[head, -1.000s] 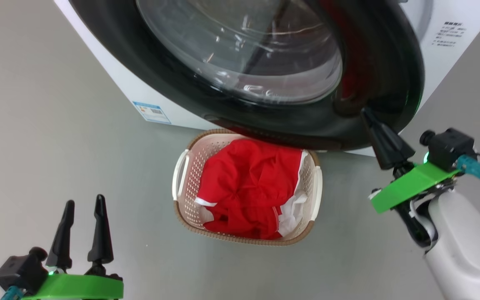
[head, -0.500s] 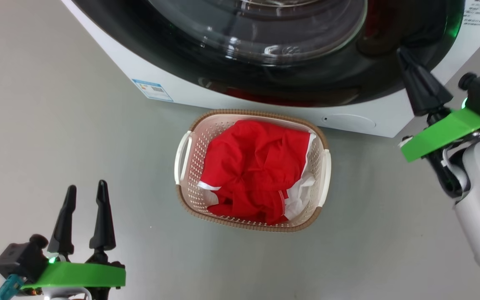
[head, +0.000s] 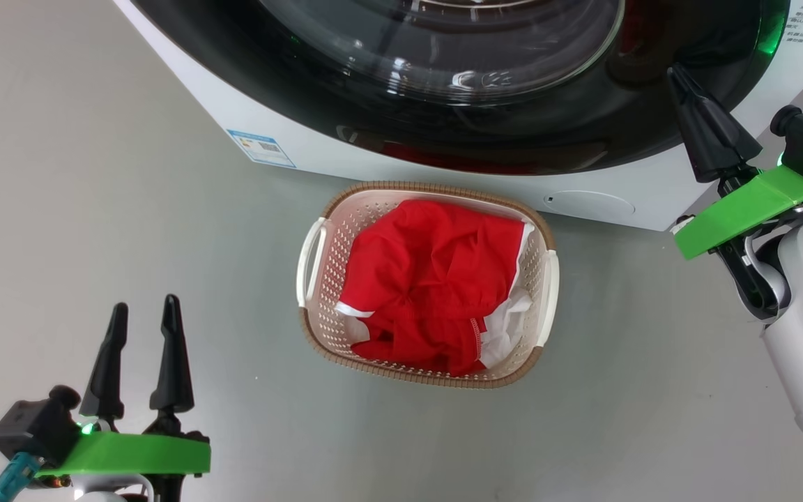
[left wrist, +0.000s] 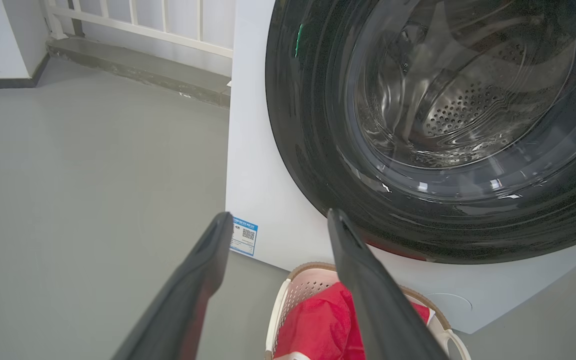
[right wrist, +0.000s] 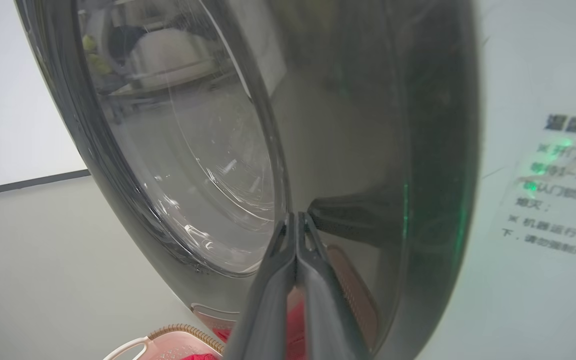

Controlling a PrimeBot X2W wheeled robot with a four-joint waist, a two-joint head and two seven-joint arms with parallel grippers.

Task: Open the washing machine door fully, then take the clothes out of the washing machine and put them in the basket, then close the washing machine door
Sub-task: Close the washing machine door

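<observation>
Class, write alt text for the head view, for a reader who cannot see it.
The red clothes lie in the basket on the floor before the washing machine. The shut right pincer touches the black washing machine door with its tip; the open left pincer hovers at lower left.

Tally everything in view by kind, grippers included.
Washing machine: 1
Washing machine door: 1
Basket: 1
Clothes: 1 red garment
Grippers: 2, left gripper and right gripper
Total: 6
</observation>
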